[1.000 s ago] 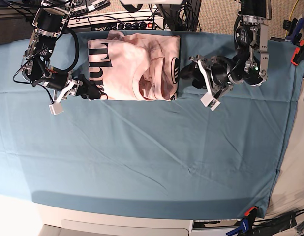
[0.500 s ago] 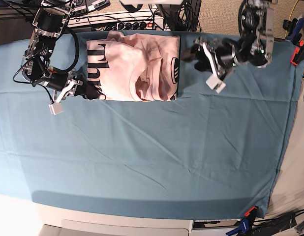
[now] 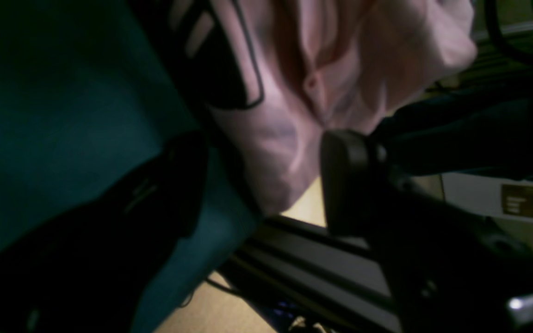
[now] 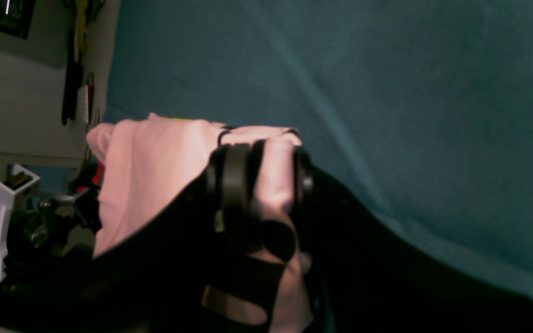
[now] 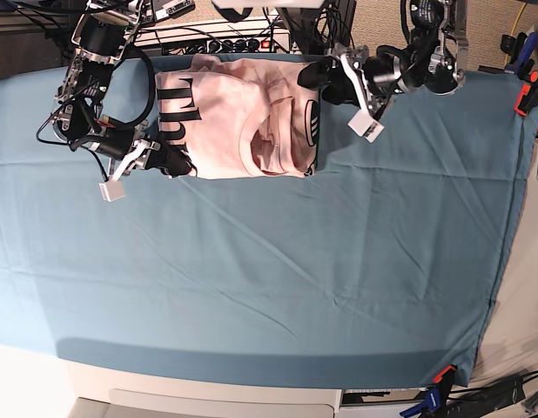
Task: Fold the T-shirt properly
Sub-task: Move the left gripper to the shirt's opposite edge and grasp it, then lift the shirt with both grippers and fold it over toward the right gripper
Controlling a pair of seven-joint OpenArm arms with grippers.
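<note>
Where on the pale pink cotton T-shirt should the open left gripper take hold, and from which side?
On the pale pink cotton T-shirt, probably the far corner on the left gripper side, approached from that side along the teal table cloth. The left wrist view shows that corner lying between the spread jaws, unpinched. The right gripper is still closing on the opposite corner.

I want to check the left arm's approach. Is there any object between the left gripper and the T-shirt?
Nothing visible stands between them. The left gripper is open at the far corner of the T-shirt, and in the left wrist view only pink cloth and the teal table cloth lie between its fingers.
</note>
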